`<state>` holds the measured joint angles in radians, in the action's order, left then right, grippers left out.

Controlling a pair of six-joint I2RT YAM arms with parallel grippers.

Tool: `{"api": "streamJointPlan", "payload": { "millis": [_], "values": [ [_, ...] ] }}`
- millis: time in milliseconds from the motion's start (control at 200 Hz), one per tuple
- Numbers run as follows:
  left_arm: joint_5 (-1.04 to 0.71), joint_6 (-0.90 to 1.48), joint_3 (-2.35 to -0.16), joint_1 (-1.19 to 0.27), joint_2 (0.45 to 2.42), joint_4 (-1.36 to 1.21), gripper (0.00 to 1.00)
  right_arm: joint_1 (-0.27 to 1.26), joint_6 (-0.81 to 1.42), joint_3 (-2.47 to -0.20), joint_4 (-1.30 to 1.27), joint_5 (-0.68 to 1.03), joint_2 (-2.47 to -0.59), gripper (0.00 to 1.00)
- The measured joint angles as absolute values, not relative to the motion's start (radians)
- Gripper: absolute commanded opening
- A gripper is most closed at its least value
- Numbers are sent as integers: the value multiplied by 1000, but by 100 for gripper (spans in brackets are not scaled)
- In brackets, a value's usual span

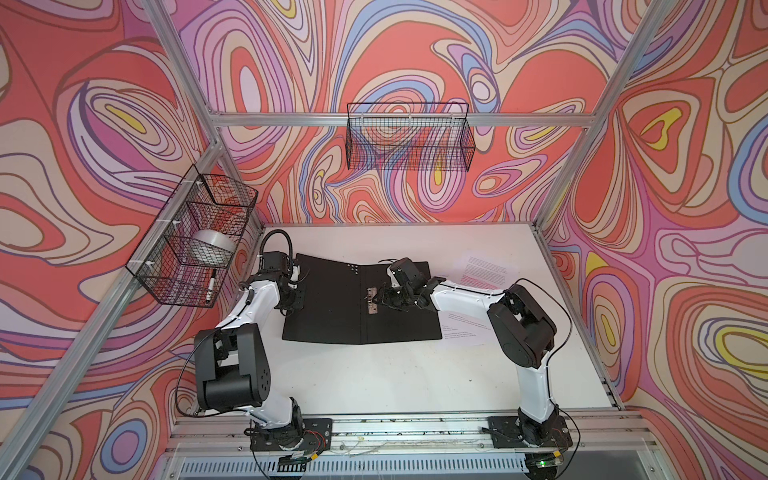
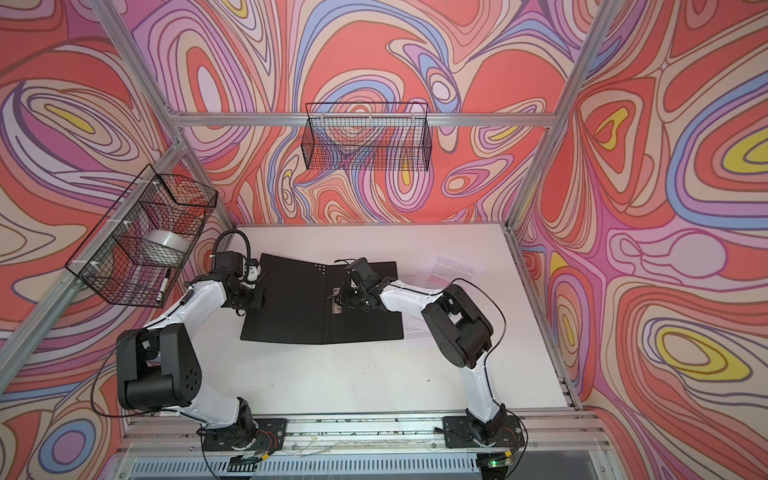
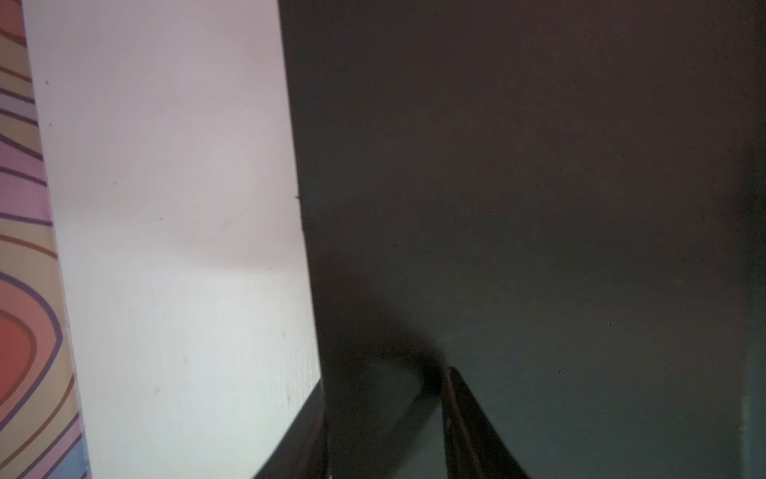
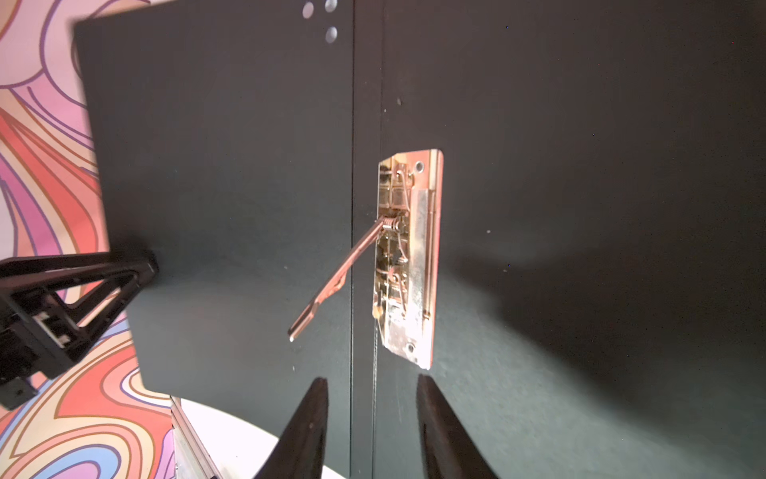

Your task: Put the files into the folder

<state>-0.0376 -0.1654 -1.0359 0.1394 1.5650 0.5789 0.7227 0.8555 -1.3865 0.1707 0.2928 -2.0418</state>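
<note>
Parted black fingers of my right gripper (image 4: 372, 379) hover just short of the metal clip (image 4: 408, 257) on the spine of the folder (image 1: 332, 307). The jaws are released, and the clip's lever (image 4: 331, 286) stands tilted up toward the left cover.

At the centre of both top views, the folder lies open on the white table (image 1: 374, 374), black inside up. My left gripper (image 1: 291, 297) sits at the folder's left edge, at centre left of the frame. Its fingers (image 3: 456, 414) are apart and unclenched, one over the cover and one just beside its edge. The cover's far-left corner curls up off the table.

The files lie outside the folder, on the table at centre right. A sheet with pink-red lines (image 1: 484, 268) rests near the folder's upper right corner. A second sheet (image 1: 461, 328) lies lower down, against the folder's right edge and partly hidden under my right arm.

At upper left of the frame, the side basket (image 1: 195, 241) hangs on the frame rail, its black wire split into three compartments. A white bowl lies in the middle one and a marker (image 1: 211, 284) stands in the nearest. What the farthest holds I cannot tell.

At upper centre, the back basket (image 1: 409, 137) hangs on the rear rail, with the swirled wall (image 1: 415, 62) showing through its mesh.
</note>
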Motion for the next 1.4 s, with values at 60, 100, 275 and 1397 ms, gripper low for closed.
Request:
{"api": "streamJointPlan", "payload": {
  "millis": [60, 100, 275, 1397],
  "values": [
    [-28, -175, -1029, 141, 1575, 596, 65, 724, 855, -1386, 170, 296, -2044, 38],
    [-25, -182, -1024, 144, 1577, 605, 67, 725, 855, -1386, 168, 297, -2044, 38],
    [-16, -200, -1027, 157, 1577, 630, 68, 728, 854, -1386, 164, 306, -2045, 36],
    [-351, -261, -1099, 158, 1420, 751, 62, 725, 716, -1847, 400, 390, -2337, 26]
  ]
}}
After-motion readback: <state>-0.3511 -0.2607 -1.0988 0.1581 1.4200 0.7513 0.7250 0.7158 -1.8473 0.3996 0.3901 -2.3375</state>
